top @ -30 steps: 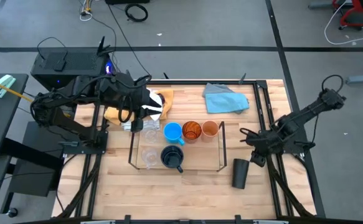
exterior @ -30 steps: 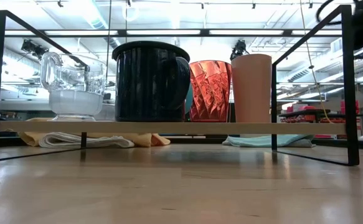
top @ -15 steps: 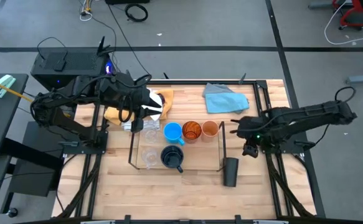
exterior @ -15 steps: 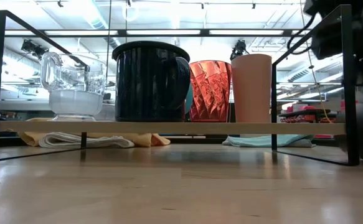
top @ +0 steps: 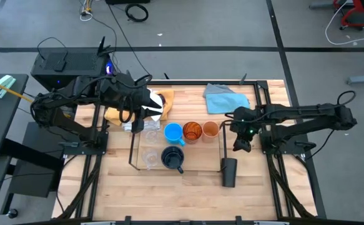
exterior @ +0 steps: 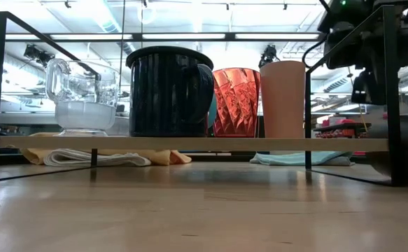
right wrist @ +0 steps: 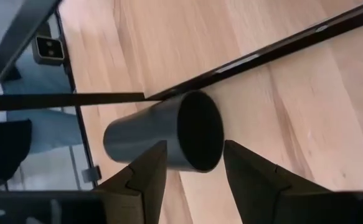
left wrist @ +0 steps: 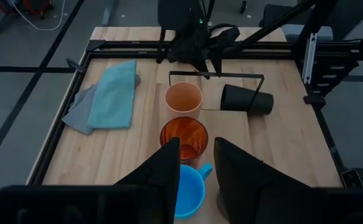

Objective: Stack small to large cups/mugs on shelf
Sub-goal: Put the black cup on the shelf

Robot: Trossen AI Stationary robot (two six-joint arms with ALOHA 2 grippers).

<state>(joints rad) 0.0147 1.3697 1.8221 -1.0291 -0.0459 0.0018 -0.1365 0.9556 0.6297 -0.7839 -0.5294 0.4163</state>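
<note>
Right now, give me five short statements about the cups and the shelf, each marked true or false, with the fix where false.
1. The black cup lies on its side on the table, outside the shelf. True.
2. The blue mug is on the shelf. True.
3. The right tool holds the black cup. False: its fingers are open and off the cup.
4. The amber tumbler stands between the blue mug and the orange cup. True.
5. The navy mug lies tipped over. False: it stands upright.
</note>
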